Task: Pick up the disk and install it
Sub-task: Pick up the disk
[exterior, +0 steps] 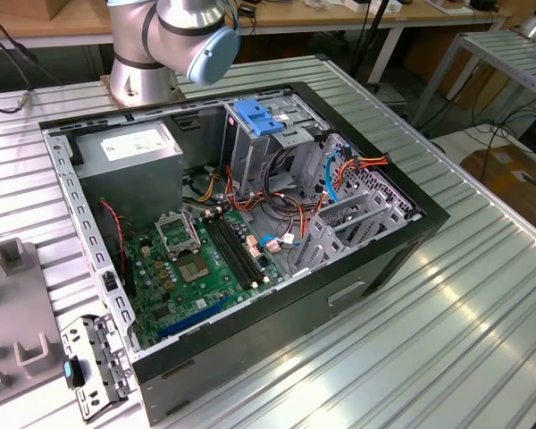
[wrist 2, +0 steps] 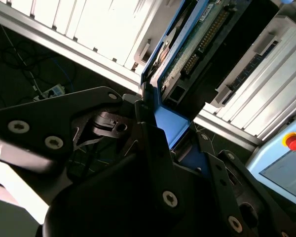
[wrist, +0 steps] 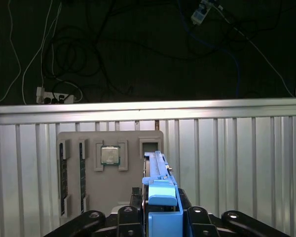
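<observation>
Exterior view first: the computer case [exterior: 339,295] lay open on the ribbed table [exterior: 447,340], motherboard [exterior: 196,268] facing up. The drive cage [exterior: 277,152] stood near the back with its blue latch [exterior: 261,117] on top. The grey power supply box [exterior: 134,156] sat on the exterior view's left of it, and the arm [exterior: 174,36] rose behind the case. Nothing was going on at the cage, so I'd say the install half wasn't done yet.

Second wrist view: the gripper [wrist 2: 170,131] had its black fingers clamped onto the disk [wrist 2: 197,44], which stood on edge between them. You could see the blue carrier frame along the near side and the green circuit board with its connector pins further up. So the grab itself looked done.

First wrist view: same deal, with the disk [wrist: 160,190] edge-on as a thin blue-framed slab and the fingers pressed on both sides. It sat over the grey tray [wrist: 113,187], beside the processor chip [wrist: 108,155] and the memory sticks [wrist: 82,173]. Its far end was over an empty pocket in the tray. It had fully cleared the tray and wasn't resting in it. It was above the tray, well apart from the case.
</observation>
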Motion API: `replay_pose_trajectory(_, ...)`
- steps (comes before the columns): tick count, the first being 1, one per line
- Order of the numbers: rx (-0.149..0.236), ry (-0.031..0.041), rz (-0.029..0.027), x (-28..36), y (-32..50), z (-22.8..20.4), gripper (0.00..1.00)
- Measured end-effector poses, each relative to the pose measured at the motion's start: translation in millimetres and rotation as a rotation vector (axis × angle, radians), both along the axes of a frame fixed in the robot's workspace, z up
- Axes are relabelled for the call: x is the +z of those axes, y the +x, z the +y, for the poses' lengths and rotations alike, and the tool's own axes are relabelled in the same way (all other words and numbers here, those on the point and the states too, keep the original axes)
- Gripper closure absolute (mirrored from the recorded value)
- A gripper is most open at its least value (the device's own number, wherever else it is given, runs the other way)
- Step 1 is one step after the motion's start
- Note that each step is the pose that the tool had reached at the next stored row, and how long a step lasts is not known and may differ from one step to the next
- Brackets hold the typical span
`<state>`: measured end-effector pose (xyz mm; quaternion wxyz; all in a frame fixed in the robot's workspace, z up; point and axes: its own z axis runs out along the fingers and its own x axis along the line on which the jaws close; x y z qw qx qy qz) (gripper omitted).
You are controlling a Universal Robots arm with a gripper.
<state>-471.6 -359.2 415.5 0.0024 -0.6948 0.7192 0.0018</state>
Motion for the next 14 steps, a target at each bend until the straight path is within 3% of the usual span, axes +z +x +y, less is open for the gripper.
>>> replay_pose_trajectory(14, 0.000, 0.0000, 0.0000, 6.6, 0.0, 0.0, 0.63)
